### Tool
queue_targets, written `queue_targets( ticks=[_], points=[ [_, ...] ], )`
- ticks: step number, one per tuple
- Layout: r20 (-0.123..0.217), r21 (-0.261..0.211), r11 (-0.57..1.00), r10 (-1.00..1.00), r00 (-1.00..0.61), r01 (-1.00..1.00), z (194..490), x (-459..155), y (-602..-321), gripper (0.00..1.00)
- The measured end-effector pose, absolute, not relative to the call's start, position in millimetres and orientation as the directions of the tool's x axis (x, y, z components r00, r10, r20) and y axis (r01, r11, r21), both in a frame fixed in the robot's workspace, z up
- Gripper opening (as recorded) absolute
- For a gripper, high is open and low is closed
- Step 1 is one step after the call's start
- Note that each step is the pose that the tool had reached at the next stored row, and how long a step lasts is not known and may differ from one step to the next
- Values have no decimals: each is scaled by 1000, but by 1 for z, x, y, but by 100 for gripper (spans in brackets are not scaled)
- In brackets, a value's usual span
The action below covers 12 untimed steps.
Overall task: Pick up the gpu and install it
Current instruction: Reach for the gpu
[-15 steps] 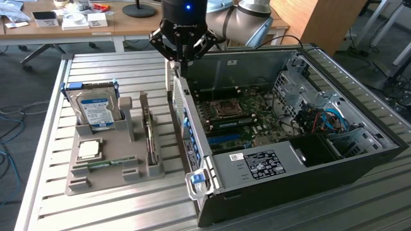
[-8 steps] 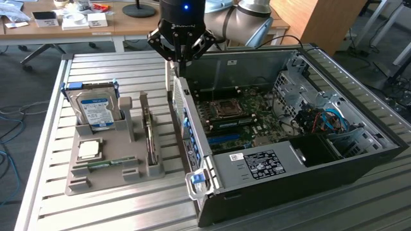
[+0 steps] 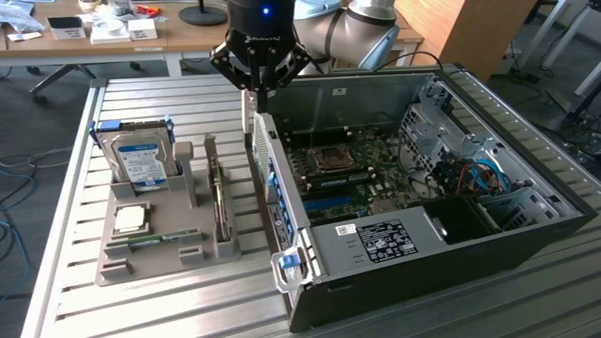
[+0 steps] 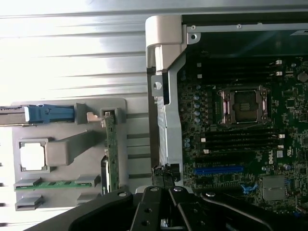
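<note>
Gripper [image 3: 261, 97] hangs with its fingers pressed together and nothing between them, above the upper rim of the computer case [image 3: 526, 232], at the wall that faces the grey holder tray [image 3: 160, 264]. In the wrist view its dark fingertips [image 4: 163, 174] sit over that same wall, just beside the motherboard [image 4: 240, 144]. The gpu [image 3: 222, 193] stands on its long edge in the tray's slot nearest the case, upright and untouched, well below the gripper; from the wrist camera it appears as a thin green strip [image 4: 111, 144] with its metal bracket end toward the hard drive [image 3: 141, 160]. Only a narrow band of the slatted metal table [image 3: 141, 98] separates the tray's edge from the case wall. The case lies on its side with the panel off, so the board is open from above; a blue expansion slot [image 4: 219, 170] runs close to the wall near the gripper, and the power supply [image 3: 376, 239] and drive cage [image 3: 441, 134] close in the other sides. A processor [image 3: 131, 218] lies flat and a memory stick [image 3: 150, 241] stands on its long edge in the tray beyond the card.
</note>
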State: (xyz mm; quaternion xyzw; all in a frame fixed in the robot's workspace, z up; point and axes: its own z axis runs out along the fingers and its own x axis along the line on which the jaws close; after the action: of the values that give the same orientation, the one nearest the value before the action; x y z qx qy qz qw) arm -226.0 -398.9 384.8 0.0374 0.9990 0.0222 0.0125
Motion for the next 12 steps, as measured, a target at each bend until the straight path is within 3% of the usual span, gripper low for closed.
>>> queue_targets(
  ticks=[12],
  points=[
    [-23,45,996,75,-997,74,384,-250,-399,11]
  ],
)
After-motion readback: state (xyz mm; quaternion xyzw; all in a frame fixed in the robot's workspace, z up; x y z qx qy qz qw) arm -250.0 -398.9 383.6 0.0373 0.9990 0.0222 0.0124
